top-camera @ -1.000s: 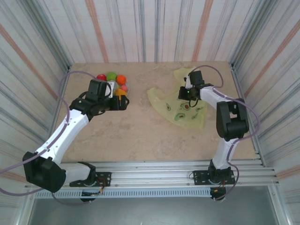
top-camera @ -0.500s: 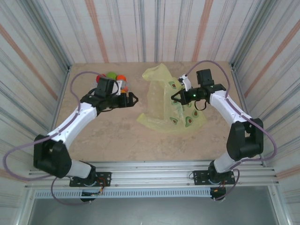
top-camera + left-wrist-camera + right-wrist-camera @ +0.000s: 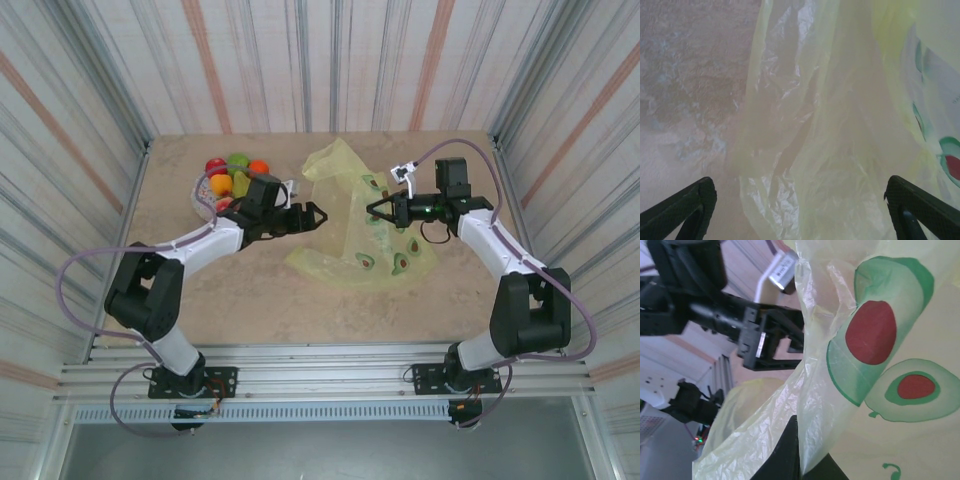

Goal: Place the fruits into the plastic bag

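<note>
The plastic bag is translucent yellow with green avocado prints. It stands lifted in the middle right of the table. My right gripper is shut on the bag's edge, with the film pinched between its dark fingers. My left gripper is open right at the bag's left side. In the left wrist view its fingertips stand wide apart, and loose bag film hangs in front of and between them, ungripped. The fruits, red, green, orange and yellow, are heaped at the back left.
The fruits rest on a speckled plate just behind the left arm's wrist. Striped walls close in the table on three sides. Bare tabletop lies between the bag and the near rail. In the right wrist view the left gripper sits close beyond the bag.
The left arm has swung right, from over the fruits to the bag's left edge. The right gripper has raised the bag from flat to standing and moved left.
</note>
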`<state>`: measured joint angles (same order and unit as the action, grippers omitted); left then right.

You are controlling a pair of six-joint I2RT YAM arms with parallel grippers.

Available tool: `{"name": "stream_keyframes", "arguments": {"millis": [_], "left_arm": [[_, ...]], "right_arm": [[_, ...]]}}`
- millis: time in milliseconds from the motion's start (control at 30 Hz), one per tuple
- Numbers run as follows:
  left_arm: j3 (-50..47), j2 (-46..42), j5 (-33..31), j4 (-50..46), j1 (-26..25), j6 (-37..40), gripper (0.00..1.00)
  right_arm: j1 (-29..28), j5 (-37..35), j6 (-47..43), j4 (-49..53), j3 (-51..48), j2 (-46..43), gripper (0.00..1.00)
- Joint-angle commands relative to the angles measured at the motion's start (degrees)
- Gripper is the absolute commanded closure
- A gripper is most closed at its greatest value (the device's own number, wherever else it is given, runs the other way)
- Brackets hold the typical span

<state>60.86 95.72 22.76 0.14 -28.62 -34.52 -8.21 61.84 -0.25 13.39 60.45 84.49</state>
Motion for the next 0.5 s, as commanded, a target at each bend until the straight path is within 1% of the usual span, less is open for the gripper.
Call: {"name": "stream_keyframes", "arguments": {"millis": [0,167,267,367,400,467], "left_arm": [[-1.19,1.47,-1.3,8.52,-0.18,-3.22,0.11],[-1.62,3.75,-0.99,10.67,0.07,-2.53,0.11],[-1.43,5.37,-0.41,11.38,1.46,-2.63,0.08],[-1.8,5.96,1.49,13.86,2.6,-2.96,0.06],[-1.65,6.28,2.54,14.65,2.61,-2.62,0.07],[-0.91,7.04,5.26,15.99,2.54,-2.72,0.13]], "right_arm": [[0.37,3.73,4.27,-4.33,-0.51,-2.33,1.0],[0.88,4.75,6.6,-6.39,-1.09,-4.53,1.0],[1.34,5.44,7.46,-6.63,-0.77,-5.55,1.0],[1.89,5.92,7.89,-6.44,-0.79,-6.2,1.0],[2.04,6.16,8.15,-6.72,-0.85,-6.33,1.0],[2.09,6.18,9.13,-8.19,-1.27,-6.31,1.0]]}}
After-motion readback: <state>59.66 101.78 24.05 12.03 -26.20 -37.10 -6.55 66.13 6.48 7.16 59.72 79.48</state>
